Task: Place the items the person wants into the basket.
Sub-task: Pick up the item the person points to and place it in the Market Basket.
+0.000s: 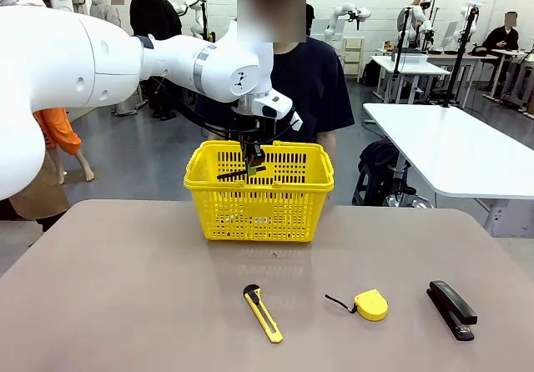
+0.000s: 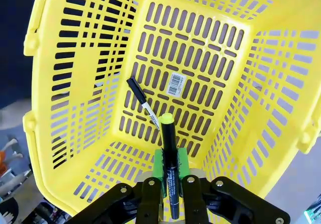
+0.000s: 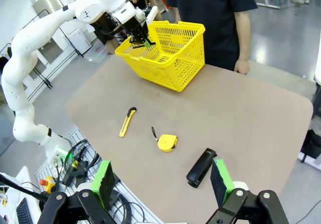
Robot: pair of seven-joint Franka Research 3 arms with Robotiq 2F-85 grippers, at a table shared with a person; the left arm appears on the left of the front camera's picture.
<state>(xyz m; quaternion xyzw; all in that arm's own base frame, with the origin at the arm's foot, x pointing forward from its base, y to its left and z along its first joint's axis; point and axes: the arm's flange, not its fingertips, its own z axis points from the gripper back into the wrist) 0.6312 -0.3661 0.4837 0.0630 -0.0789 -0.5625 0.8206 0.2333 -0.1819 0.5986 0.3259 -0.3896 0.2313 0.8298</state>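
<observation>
My left gripper point(image 1: 253, 162) hangs just inside the top of the yellow basket point(image 1: 309, 213), shut on a thin black pen with a yellow tip point(image 2: 169, 174). The pen lies between the green pads, its yellow tip pointing sideways above the basket floor point(image 2: 215, 48). A black marker with a white barrel point(image 2: 142, 101) lies on that floor. The yellow tape measure point(image 1: 370, 304) with its black strap rests on the table near the front. My right gripper point(image 3: 163, 183) is open and holds nothing, high over the table's near edge. The person point(image 1: 313, 80) in a dark T-shirt stands behind the basket.
A yellow-black box cutter point(image 1: 263, 312) lies left of the tape measure. A black stapler point(image 1: 451, 309) lies to its right. The person's hand point(image 3: 242, 66) rests at the far table edge beside the basket. Bare tabletop point(image 1: 125, 272) spreads at the left.
</observation>
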